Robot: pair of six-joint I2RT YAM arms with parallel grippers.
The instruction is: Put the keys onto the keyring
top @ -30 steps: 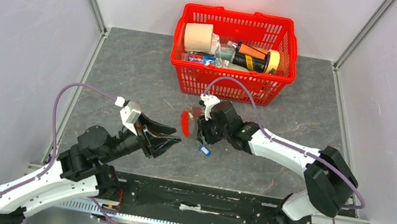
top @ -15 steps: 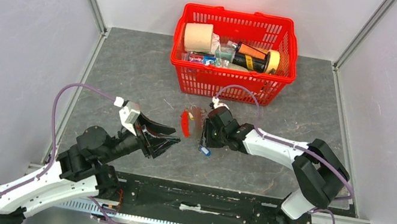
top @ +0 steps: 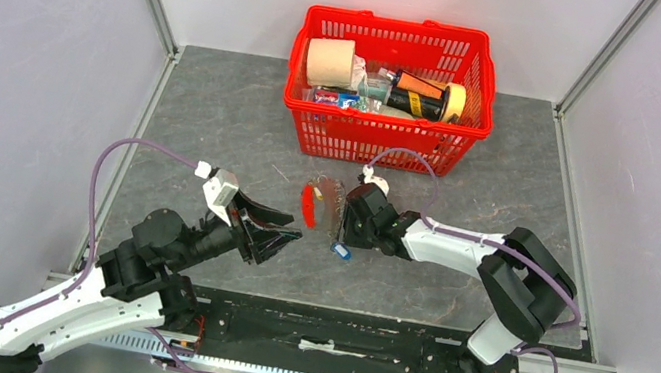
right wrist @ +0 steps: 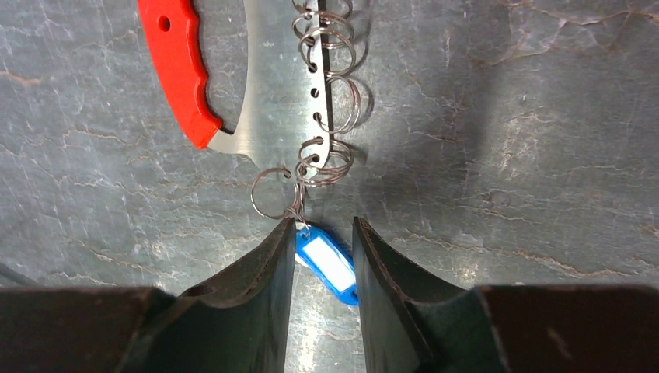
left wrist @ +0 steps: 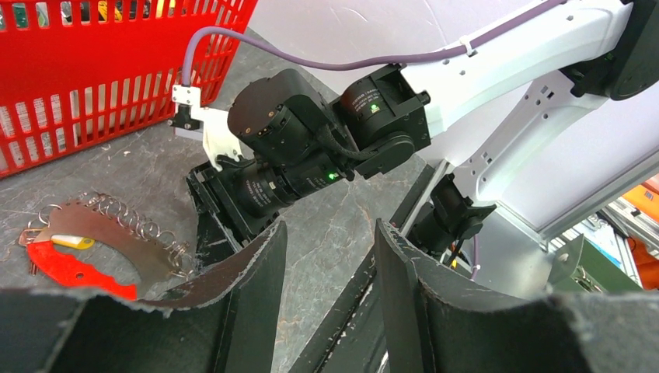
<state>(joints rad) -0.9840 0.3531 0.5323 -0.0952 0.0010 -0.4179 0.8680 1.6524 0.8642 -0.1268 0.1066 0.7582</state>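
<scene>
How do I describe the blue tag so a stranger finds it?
In front of the red basket lies a curved metal plate with a red grip and wire rings. At its near end, between the fingers of the right gripper, is the blue tag: its white label sets it apart from the bare rings.

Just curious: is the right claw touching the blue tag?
Cannot tell: right wrist view shows the right claw straddling the blue key tag, hiding its corners.

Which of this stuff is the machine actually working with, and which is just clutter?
In the job: blue key tag; ringed metal plate with red grip; right gripper, straddling the tag; left gripper, open.
Just lying about: red basket; its paper roll; tape roll.
</scene>
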